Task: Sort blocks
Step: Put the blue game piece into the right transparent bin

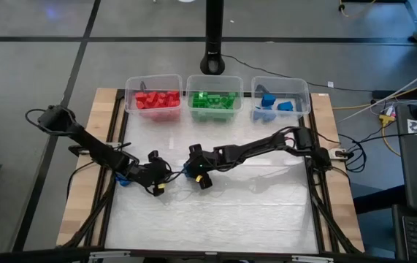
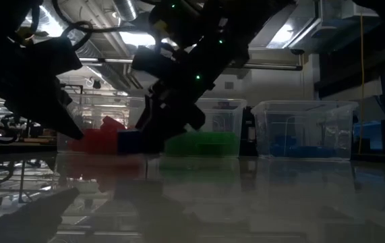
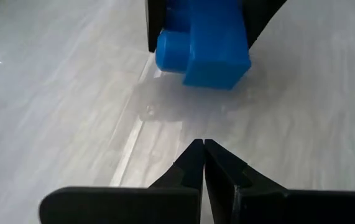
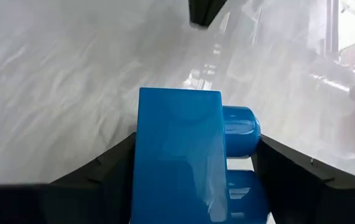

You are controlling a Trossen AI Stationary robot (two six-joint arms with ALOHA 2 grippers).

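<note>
High view first, reading from the frame's left: our left gripper (image 1: 157, 183) sits low over the pale glossy counter (image 1: 266, 219) at lower centre-left, its fingers (image 3: 193, 163) pressed together and holding nothing; we judge it is simply waiting aside. Just right of it, near the middle of the frame, our right gripper (image 1: 199, 175) has its fingers spread about a small blue studded plastic brick (image 4: 183, 149), one finger on the flat underside, the other against the studs, studs sticking out sideways. The left wrist view shows that same brick at the top of its frame, low over the counter with its shadow beneath; we cannot tell if it still touches. Across the upper part of the high view stand three clear plastic bins, left to right: red bricks (image 1: 157, 99), green bricks (image 1: 214, 101), and blue bricks (image 1: 270, 104). Gripping across the studs and underside seems meant to carry the brick securely toward the blue bin (image 1: 301, 91) at upper right.
</note>
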